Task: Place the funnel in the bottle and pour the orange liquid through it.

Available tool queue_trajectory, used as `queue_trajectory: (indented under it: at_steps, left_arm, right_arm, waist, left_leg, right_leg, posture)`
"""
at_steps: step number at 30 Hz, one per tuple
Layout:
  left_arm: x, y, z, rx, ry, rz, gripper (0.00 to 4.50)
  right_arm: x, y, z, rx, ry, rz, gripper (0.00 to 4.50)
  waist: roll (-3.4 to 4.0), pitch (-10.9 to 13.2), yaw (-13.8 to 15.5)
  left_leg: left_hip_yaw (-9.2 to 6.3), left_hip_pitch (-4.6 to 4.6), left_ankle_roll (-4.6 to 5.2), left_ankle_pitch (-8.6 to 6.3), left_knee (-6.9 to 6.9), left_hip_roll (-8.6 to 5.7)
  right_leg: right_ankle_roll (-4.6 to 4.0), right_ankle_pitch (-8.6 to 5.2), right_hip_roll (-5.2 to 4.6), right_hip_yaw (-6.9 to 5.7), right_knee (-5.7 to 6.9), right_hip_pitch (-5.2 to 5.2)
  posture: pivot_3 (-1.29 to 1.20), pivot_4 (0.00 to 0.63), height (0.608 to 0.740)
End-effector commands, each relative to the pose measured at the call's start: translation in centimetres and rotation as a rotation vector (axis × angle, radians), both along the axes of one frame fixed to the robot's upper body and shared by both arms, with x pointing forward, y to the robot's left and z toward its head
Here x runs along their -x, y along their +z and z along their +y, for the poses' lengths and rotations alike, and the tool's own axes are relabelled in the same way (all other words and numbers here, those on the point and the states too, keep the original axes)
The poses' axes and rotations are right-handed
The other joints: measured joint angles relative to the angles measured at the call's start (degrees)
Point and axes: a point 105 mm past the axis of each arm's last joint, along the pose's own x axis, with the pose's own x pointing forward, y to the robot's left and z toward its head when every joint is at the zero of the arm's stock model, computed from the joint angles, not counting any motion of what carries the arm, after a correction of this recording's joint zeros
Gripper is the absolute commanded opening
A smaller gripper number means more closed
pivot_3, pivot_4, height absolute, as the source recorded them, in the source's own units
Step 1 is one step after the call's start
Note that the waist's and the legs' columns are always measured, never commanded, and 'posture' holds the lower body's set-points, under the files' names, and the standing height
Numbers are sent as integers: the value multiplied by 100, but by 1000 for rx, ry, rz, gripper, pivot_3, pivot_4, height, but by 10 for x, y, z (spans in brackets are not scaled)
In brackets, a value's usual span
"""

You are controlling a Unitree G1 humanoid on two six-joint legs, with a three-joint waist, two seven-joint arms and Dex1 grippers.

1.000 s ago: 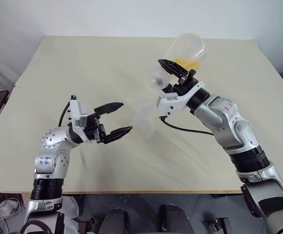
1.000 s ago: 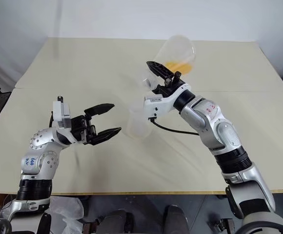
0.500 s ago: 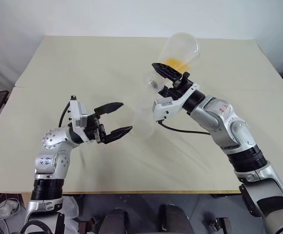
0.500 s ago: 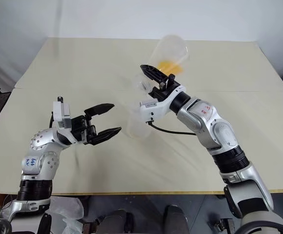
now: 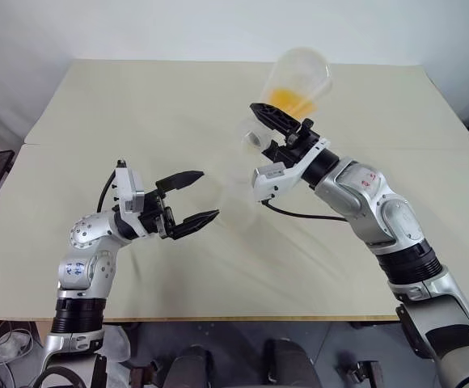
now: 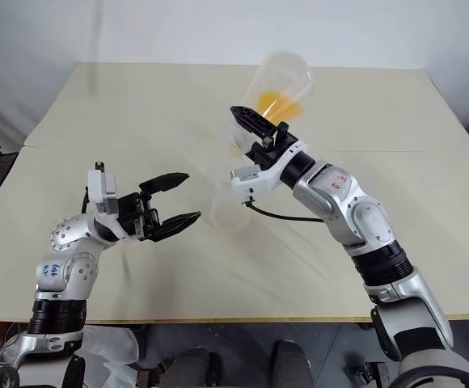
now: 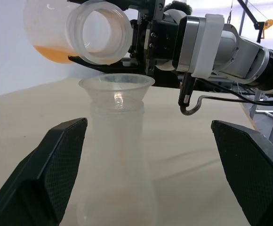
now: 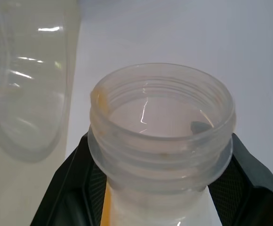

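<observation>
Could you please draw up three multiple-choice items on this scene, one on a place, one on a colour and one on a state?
1. Where is the funnel?
A. Seated in the neck of the bottle
B. Lying on the table
C. Held by the left gripper

2. What colour is the liquid in the raised container?
A. Blue
B. Orange
C. Green

3. How is the right gripper?
A. Open above the table
B. Shut on the funnel
C. Shut on the container, which is tipped over the funnel

Answers: 1 A, the left wrist view shows it sitting in the bottle's neck. 2 B, orange pools inside the container. 3 C, its fingers clamp the tilted container.
</observation>
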Motion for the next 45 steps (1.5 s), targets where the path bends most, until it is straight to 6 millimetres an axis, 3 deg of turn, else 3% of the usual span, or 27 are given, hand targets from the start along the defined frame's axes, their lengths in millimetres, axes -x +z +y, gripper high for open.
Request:
queue_trajectory:
  at_steps: [1,45]
  left_arm:
    - [5,7,-3,4,-15,-45,4500]
    - [4,8,-5,20,0,-55,4500]
  right_arm:
    - [8,19,2,-12,21,-90,2443]
    - [5,23,-1,30,15,-168,2443]
  waist:
    - [0,0,0]
    - [0,0,-3]
  left_leg:
    - [0,0,0,0,0,0]
    - [0,0,0,0,-2,0]
  right_leg:
    - [0,0,0,0,0,0]
    - [0,0,0,1,-1,0]
  posture:
    - [0,150,740]
    - [0,150,740]
